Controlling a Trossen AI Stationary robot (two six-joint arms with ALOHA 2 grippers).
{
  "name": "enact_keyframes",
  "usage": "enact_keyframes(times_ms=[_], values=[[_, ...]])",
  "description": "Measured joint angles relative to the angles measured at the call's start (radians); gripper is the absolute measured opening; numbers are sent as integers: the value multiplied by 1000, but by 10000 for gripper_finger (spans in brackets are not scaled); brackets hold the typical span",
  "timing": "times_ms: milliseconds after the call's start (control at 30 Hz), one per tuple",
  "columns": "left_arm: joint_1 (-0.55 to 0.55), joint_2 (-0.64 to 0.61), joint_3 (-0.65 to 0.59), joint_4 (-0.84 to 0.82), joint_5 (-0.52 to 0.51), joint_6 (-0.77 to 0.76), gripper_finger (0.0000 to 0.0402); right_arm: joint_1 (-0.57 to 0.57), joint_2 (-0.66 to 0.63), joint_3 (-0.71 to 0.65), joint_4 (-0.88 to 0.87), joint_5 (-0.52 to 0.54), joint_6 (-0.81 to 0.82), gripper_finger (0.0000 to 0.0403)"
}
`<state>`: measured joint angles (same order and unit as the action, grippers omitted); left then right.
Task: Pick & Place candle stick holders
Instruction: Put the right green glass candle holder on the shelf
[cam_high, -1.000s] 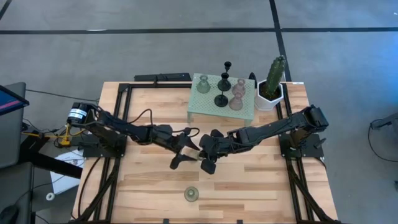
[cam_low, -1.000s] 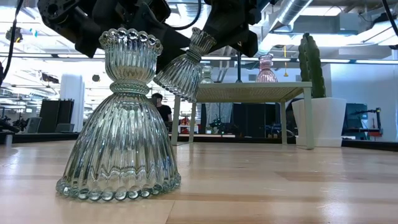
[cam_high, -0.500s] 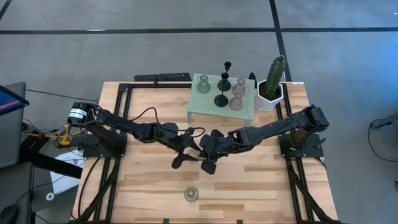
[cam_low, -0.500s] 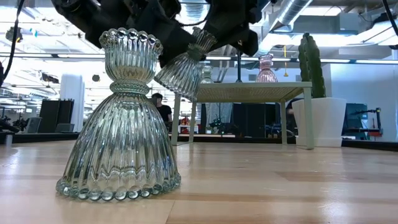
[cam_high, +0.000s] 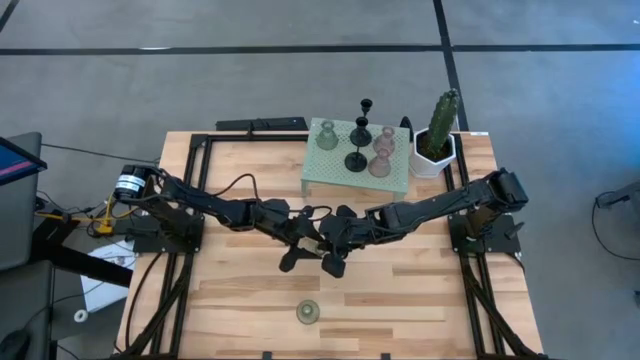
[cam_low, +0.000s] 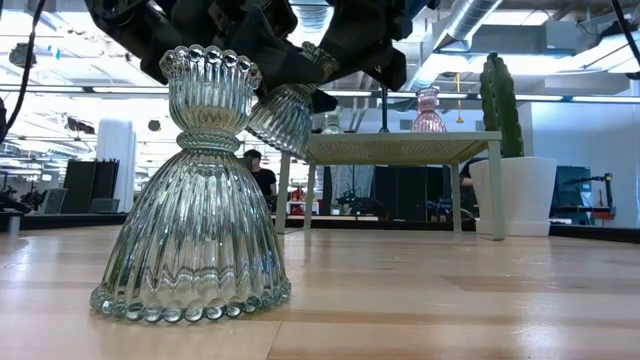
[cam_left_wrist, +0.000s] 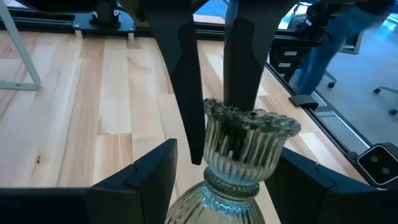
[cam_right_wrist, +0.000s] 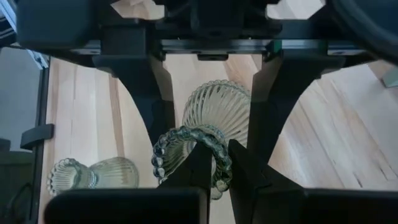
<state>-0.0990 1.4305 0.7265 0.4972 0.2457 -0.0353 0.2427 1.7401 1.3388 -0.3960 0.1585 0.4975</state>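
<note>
Ribbed pale-green glass holder (cam_low: 283, 115), bead-rimmed, clenched by right pincer (cam_right_wrist: 214, 163); left pincer (cam_left_wrist: 214, 177) spread.

We are in a robotics lab set in an open-plan industrial hall. Our bench is a wooden table (cam_high: 400, 290) with a black metal frame (cam_high: 190, 170) bolted on, standing on a grey floor (cam_high: 200, 80) marked with dark lines. Loose cables (cam_high: 80, 212) trail off the table's left edge. Level across the table we see exposed ducts (cam_low: 470, 18) overhead, bright strip lighting, dark equipment racks (cam_low: 75, 185) and a person (cam_low: 262, 178) far back among other workstations.
</note>
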Motion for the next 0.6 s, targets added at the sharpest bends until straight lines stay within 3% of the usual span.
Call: enact_keyframes(times_ms=[367, 600], values=[[0, 1, -1, 14, -17, 8, 210, -2, 0, 0, 1, 0, 0, 16], [-2, -1, -2, 23, -9, 32, 166, -2, 0, 1, 1, -17, 1, 16]])
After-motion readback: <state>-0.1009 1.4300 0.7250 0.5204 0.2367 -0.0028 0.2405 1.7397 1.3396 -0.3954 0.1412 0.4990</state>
